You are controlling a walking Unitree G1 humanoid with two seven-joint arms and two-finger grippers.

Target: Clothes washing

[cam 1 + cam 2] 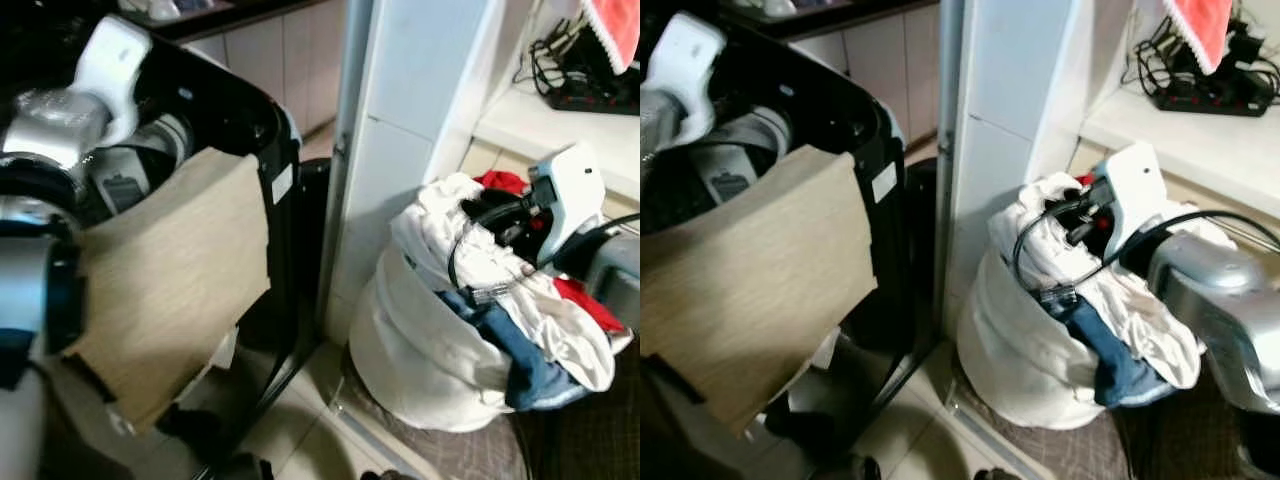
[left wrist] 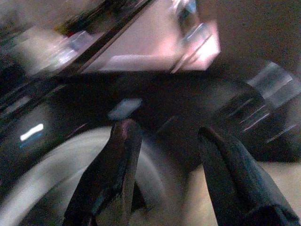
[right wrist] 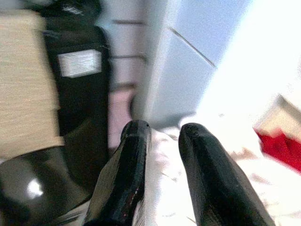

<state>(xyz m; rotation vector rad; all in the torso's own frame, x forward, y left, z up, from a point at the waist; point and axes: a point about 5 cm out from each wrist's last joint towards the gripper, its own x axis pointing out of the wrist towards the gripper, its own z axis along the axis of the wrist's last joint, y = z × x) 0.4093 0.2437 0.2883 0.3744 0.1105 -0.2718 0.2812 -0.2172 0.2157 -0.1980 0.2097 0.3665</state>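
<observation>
Left eye view. A black washing machine (image 1: 255, 120) stands on the left, its top open. A beige cloth (image 1: 165, 285) hangs over its front edge and down the front. The left arm (image 1: 55, 135), silver with a white wrist cover, reaches over the machine's opening. A white wall panel (image 1: 400, 130) rises between the machine and a white laundry bag (image 1: 410, 350) on the floor. The bag is heaped with clothes: white cloth (image 1: 440, 225), a blue garment (image 1: 520, 355) hanging over the rim, red cloth (image 1: 505, 182) at the back. The right arm (image 1: 570, 200) is down over the heap.

Right eye view. Same scene. On a white shelf (image 1: 1180, 140) at upper right lies a black power strip (image 1: 1215, 95) with cables, and a pink-red cloth (image 1: 1200, 25) hangs above it. A black cable (image 1: 1040, 240) loops from the right wrist over the clothes.

Left wrist view. Blurred and dark. The left gripper (image 2: 171, 169) has its two black fingers spread wide apart with nothing between them, above the machine's dark rim and pale drum (image 2: 61, 165).

Right wrist view. The right gripper (image 3: 162, 169) hangs just over the white cloth in the bag, its fingers a narrow gap apart. Whether they pinch any cloth I cannot tell. Red cloth lies to one side; the machine and beige cloth are beyond.
</observation>
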